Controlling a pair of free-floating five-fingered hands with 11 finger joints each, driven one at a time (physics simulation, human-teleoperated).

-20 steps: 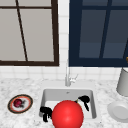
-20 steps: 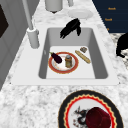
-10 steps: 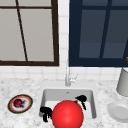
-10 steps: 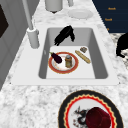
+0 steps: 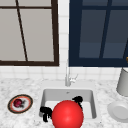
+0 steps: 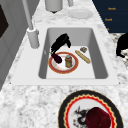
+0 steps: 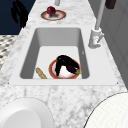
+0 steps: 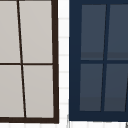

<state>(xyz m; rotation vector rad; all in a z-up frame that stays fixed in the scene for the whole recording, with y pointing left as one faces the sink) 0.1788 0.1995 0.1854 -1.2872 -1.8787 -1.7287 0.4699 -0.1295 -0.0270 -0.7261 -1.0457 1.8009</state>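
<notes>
**Right hand down on the eggplant plate, left hand parked off the sink's front edge**

On the counter at far left sits a patterned plate [image 5: 20,103] carrying a dark red fruit [image 5: 18,102], well apart from the basin. Next comes the left hand [image 5: 45,113], hanging in the air at the sink's front left corner, fingers drooping loose and holding nothing; it seems simply parked there. A large red ball [image 5: 67,114] hides much of the basin from the front. Inside the sink [image 6: 100,60], the right hand [image 6: 60,43] reaches down, fingers relaxed and pointing at the eggplant [image 6: 57,58], apparently touching it, though I cannot tell whether it grips. The eggplant lies on a red-rimmed plate [image 6: 63,70] beside a small jar [image 6: 68,61], so everything is gathered on the basin floor. In front of the plate lie a breadstick [image 6: 82,56] and a small brown piece [image 6: 83,49]. A white plate [image 5: 119,111] rests at far right
</notes>
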